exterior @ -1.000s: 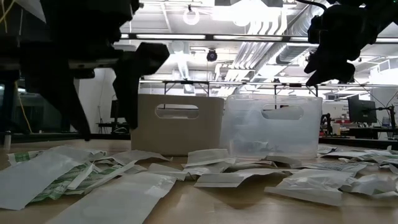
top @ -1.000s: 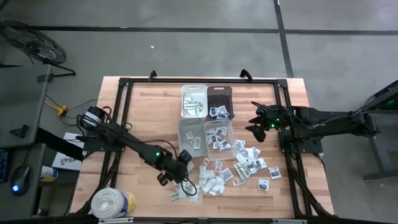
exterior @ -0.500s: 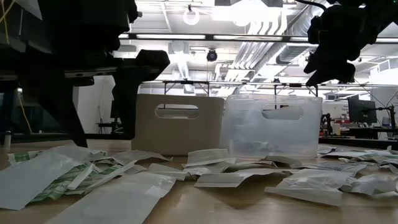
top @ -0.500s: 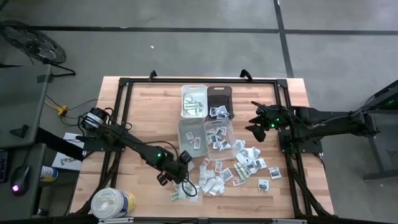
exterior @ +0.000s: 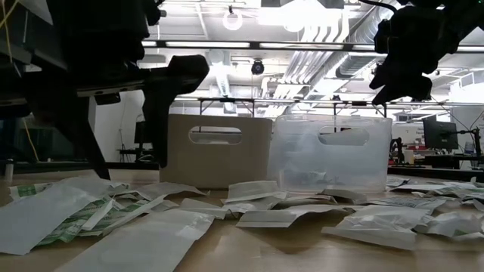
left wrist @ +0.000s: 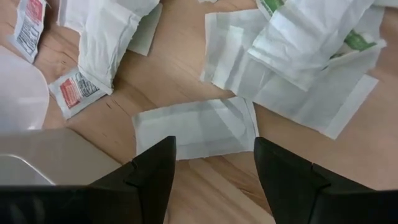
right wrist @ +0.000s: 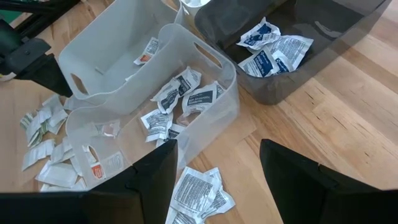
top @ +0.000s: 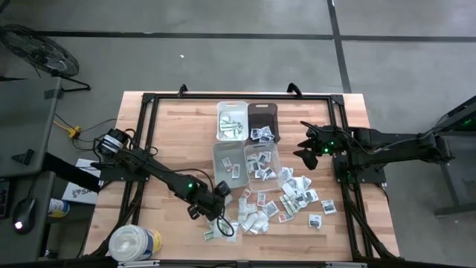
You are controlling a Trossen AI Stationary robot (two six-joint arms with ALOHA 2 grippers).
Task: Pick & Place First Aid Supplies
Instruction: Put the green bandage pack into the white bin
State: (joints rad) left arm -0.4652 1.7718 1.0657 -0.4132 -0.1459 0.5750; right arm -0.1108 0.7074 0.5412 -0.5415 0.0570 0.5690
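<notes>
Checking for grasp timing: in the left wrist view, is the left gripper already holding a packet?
No. The left gripper is open, and the white packet lies flat on the table beyond it.

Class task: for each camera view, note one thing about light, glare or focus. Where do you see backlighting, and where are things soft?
Low view: bright ceiling lights glare behind, so the left tool and the right tool read as black silhouettes; the nearest packets look soft. High view: even light, faint shadows on the table. Left wrist view: flat light, a pale packet sharp between the open fingers.
</notes>
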